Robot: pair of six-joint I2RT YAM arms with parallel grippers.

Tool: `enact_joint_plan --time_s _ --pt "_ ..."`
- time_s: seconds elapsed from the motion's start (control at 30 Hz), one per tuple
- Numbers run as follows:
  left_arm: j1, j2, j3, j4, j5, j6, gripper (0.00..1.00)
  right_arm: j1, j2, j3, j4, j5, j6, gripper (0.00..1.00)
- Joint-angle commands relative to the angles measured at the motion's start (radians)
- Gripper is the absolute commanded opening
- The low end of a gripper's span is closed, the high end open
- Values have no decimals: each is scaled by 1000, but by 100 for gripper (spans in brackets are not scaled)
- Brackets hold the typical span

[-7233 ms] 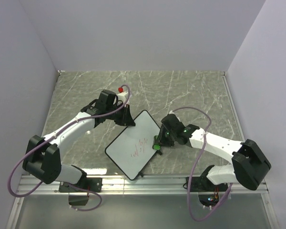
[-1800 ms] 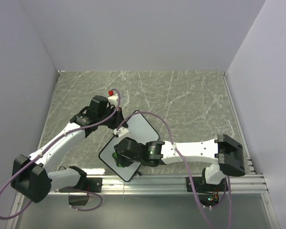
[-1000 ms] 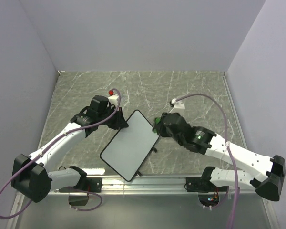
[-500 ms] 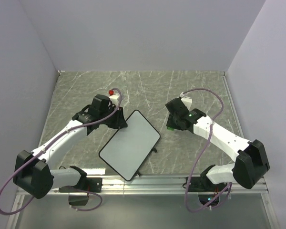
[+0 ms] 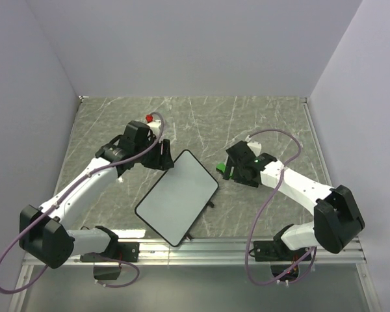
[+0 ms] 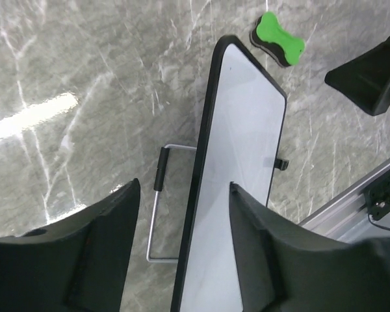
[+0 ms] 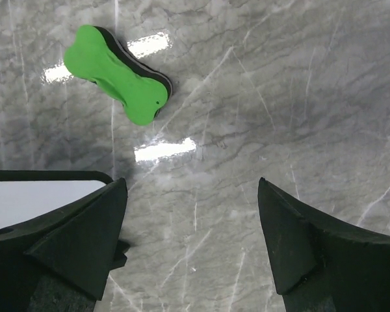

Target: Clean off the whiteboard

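Left end effector (image 6: 182, 218) and right end effector (image 7: 192, 218) released — green eraser (image 7: 117, 73) lies near blank whiteboard (image 5: 177, 198).

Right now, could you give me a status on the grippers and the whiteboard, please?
Left gripper open at edge of whiteboard. Right gripper open, empty. Board face clean. Green eraser lies beside it, apart; nothing on the board.

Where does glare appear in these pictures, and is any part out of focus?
Right wrist view: bright glare patches on the table beside the green eraser; its own fingers look dark and soft. Left wrist view: two glare streaks on the table, a pale sheen on the whiteboard. Top view: even light, but a bright glare patch at the table's front edge.
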Motion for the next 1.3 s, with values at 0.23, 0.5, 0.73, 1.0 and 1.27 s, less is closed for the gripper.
enact_joint_plan --time_s 0.23,0.5,0.73,1.0,1.27 --pt "1 -122 144 -58 -176 -67 95 -4 -241 74 -75 23 1 88" --pt "3 -245 211 -150 -384 -159 99 0 -513 144 22 -151 -118 93" --pt "3 -386 208 -203 -432 -236 99 0 -591 260 -40 -186 -149 95" --pt "3 -481 187 -271 -450 -225 99 0 -736 158 39 -103 -152 100" --pt "1 -446 293 -239 -609 -97 93 0 -722 145 23 -2 -197 100"
